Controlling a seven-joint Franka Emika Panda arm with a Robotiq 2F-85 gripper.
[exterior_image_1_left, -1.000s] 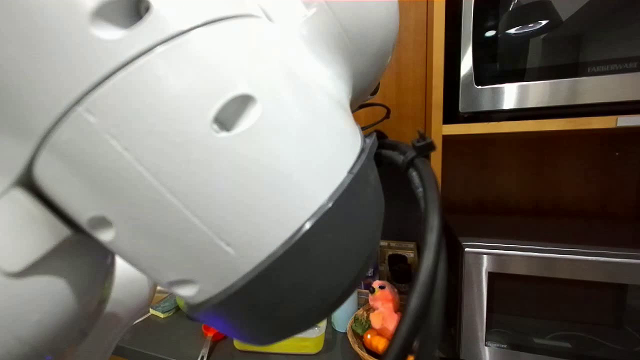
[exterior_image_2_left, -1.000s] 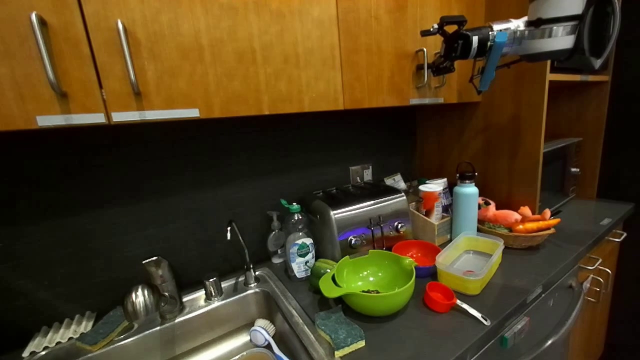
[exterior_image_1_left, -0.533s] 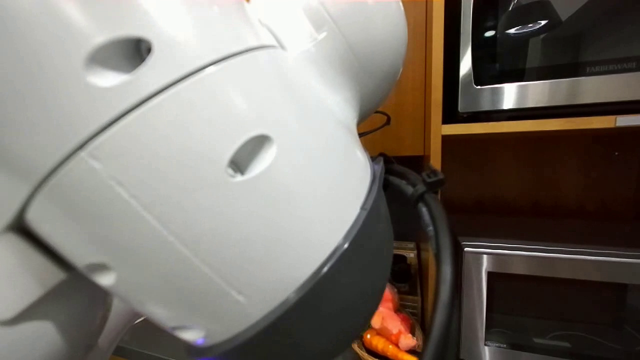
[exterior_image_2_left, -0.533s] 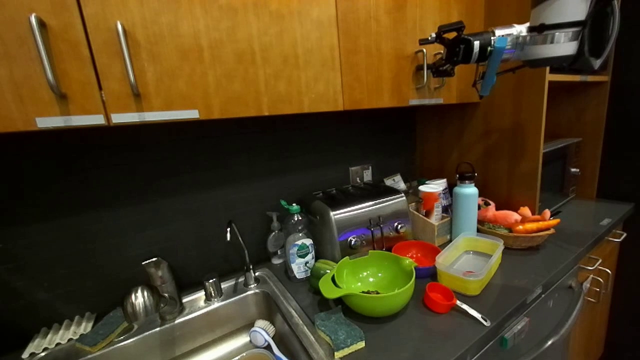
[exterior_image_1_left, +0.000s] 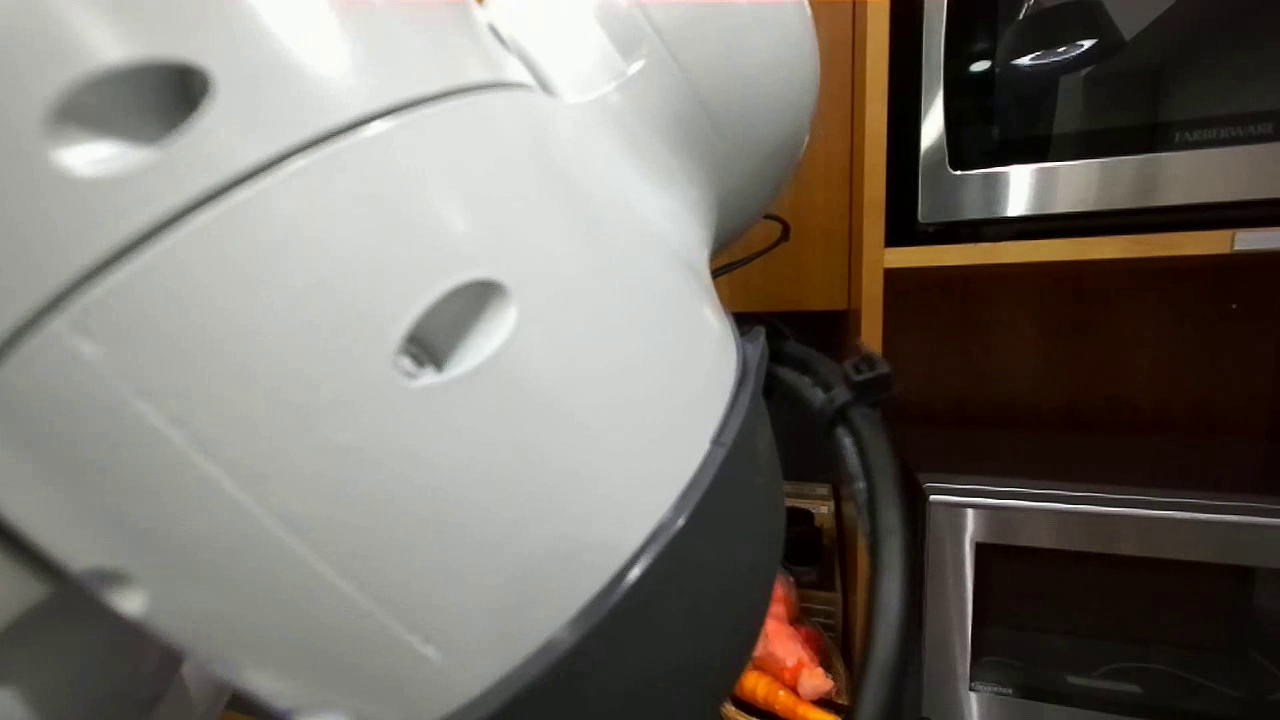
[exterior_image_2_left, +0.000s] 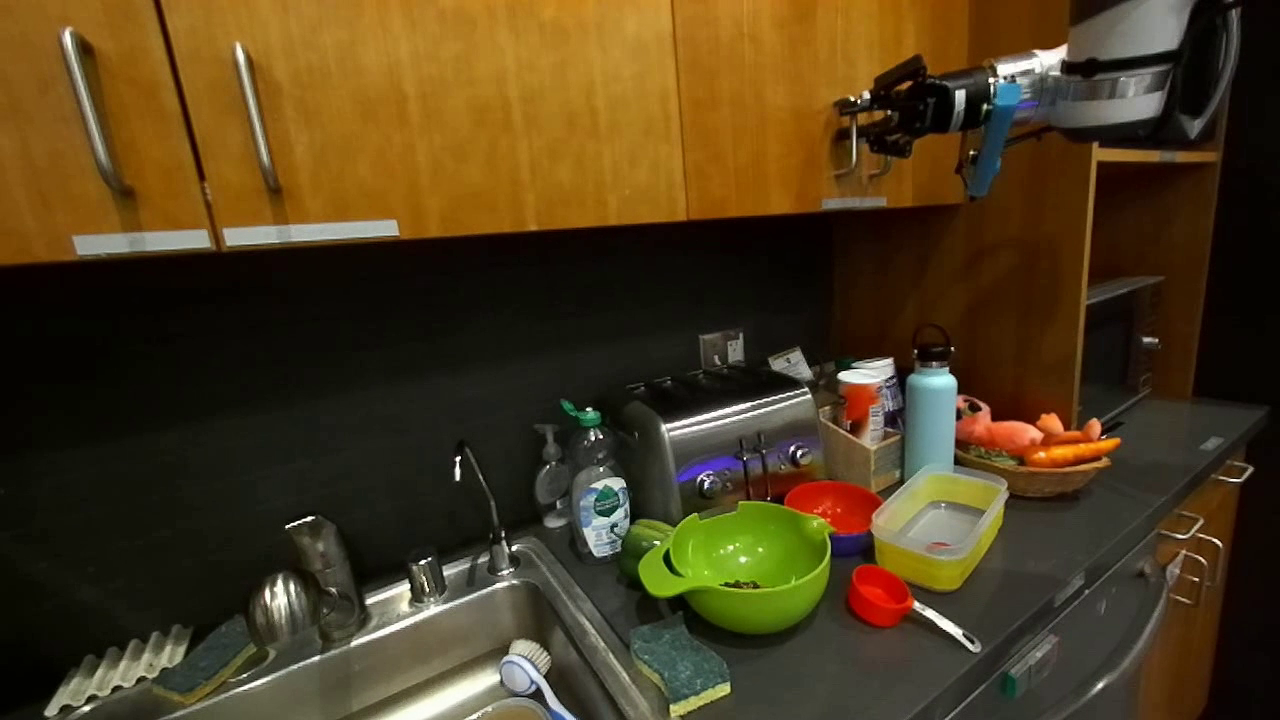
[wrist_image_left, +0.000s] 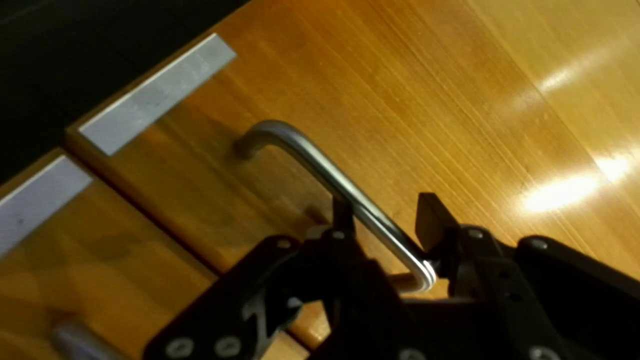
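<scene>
As my end effector (wrist_image_left: 385, 207) narrows, the cabinet handle (wrist_image_left: 338, 181) stands between its fingers (wrist_image_left: 433, 221)

A second ago the fingers were spread wide; now they stand partly drawn in, with a gap left. The handle, on the upper door (wrist_image_left: 450, 125), is well placed for a grip, I judge, though I cannot confirm contact.

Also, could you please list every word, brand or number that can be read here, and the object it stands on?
"FARBERWARE": upper microwave.
Too small or blurred to read: print on the lower microwave, green-capped bottle and canisters.
</scene>
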